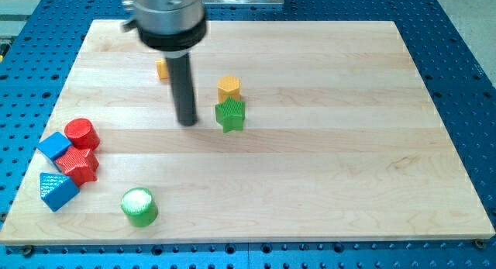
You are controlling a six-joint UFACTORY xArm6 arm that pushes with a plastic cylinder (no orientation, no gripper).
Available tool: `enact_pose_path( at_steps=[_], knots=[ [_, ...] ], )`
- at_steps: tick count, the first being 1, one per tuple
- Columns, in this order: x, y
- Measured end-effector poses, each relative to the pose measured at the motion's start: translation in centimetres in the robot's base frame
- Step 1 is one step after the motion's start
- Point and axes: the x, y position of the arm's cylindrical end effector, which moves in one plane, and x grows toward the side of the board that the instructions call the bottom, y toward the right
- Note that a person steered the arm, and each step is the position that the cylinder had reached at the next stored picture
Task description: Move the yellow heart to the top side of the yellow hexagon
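Take the green star (230, 115) near the middle of the wooden tabletop (325, 160) as your landmark. There is no hand on this arm, so nothing is released, clenched or grasping; what you steer is a straight dark rod, and my tip (187, 122) stands on the tabletop just to the view's left of the green star, close to it but with a strip of bare wood between them. The yellow hexagon (229, 88) sits directly toward the view's top from the star, and the two look to be touching or very nearly so; you cannot settle which from this angle. The yellow heart (162, 69) lies further to the view's left and top of the star, beyond the rod, and the rod hides its right part, so you see only a small yellow-orange piece whose shape is hard to make out. It is apart from the hexagon, with the rod standing between them in the view. Well away from the star, toward the view's bottom left, a green cylinder (139, 206) stands alone. Farther left still, near the tabletop's left edge, four blocks crowd together: a red cylinder (81, 134), a blue cube (54, 146), a red star (78, 164) and a blue wedge-like block (57, 190).
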Motion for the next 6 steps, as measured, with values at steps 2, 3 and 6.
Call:
enact_pose_path(
  at_steps=[2, 3, 6],
  knots=[
    [-7.7, -7.7],
    [-10.7, -14.5],
    [-22.7, -2.1]
  ],
)
